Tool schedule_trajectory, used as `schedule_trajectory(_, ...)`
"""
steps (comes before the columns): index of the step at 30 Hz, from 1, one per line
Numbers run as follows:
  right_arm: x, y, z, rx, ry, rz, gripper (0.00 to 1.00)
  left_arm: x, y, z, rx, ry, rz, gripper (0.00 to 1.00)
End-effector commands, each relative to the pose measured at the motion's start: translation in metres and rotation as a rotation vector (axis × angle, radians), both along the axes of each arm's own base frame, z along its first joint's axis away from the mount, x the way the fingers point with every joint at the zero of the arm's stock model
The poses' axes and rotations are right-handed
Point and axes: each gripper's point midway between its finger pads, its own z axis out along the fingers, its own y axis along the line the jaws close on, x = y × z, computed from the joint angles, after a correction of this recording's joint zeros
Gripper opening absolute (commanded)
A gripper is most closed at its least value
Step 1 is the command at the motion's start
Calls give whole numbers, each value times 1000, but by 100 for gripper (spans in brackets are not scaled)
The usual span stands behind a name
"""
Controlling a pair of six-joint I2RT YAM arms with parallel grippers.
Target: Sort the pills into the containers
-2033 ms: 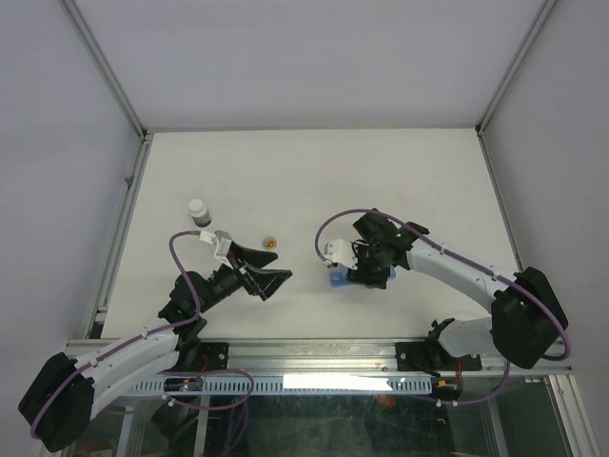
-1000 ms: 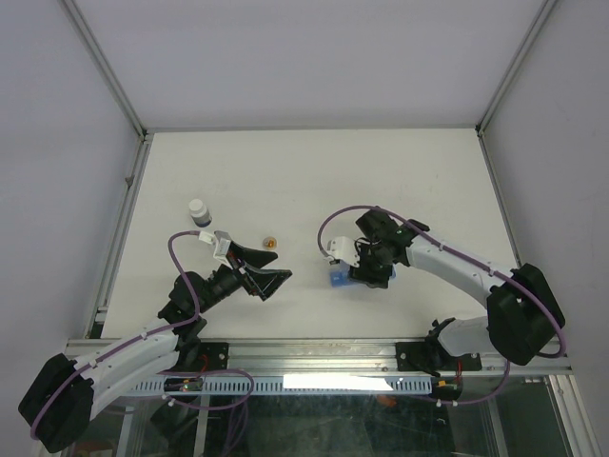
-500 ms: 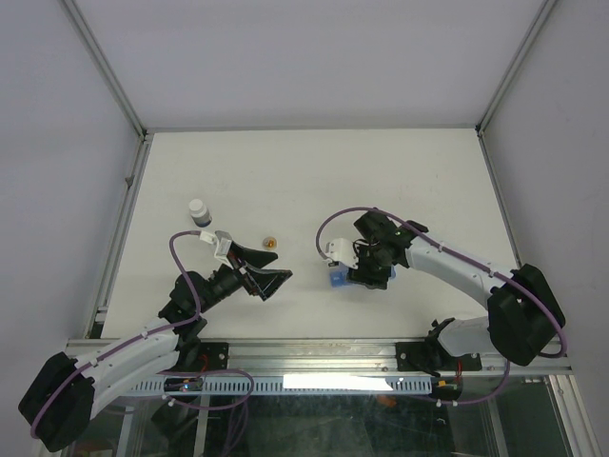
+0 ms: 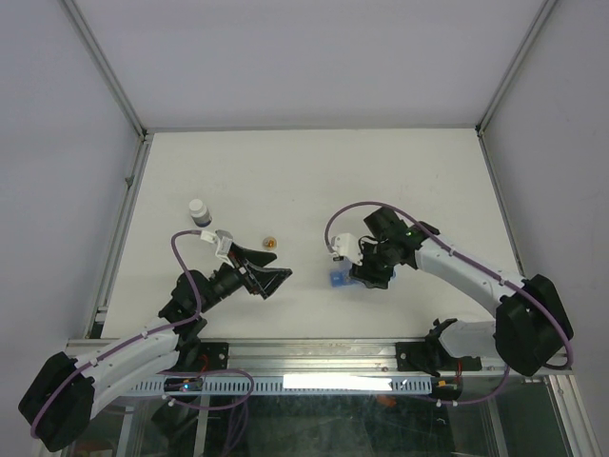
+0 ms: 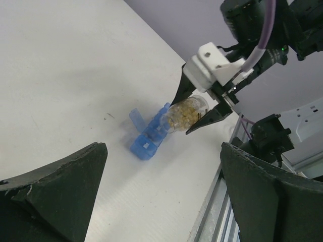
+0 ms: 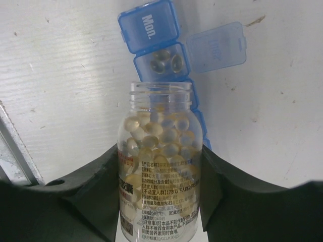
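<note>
Right pincer (image 4: 364,269) clamped on the open pill bottle (image 6: 159,151), tipped over the blue organiser strip (image 6: 149,22) by the near edge of the desk (image 4: 285,171). Strip looks light, stiff, skiddy: pinch its long sides. Left pincer (image 4: 274,269) gapes, empty.

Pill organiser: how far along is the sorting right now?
Done: the bottle is uncapped and one open compartment of the pill organiser holds a few pills. In hand: the right fingers hold the bottle, mouth toward that compartment. Remaining: the Mon. compartment is shut; the rest is hidden behind the bottle. The left fingers stand open.
</note>
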Motion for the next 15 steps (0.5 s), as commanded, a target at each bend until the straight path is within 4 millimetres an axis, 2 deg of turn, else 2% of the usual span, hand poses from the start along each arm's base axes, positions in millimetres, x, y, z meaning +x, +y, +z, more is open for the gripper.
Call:
schedule_trajectory(1,5,17,21,171,-12,-19,0,13,4,3,2,40,67,99)
schedule_trajectory(10,0,22,29,287,4,-27,0,19,3,-13,34,145,89,99)
schedule_trajectory(15,-4,27,35,324,6,-6,0,29,10,-24,49,217,164,99)
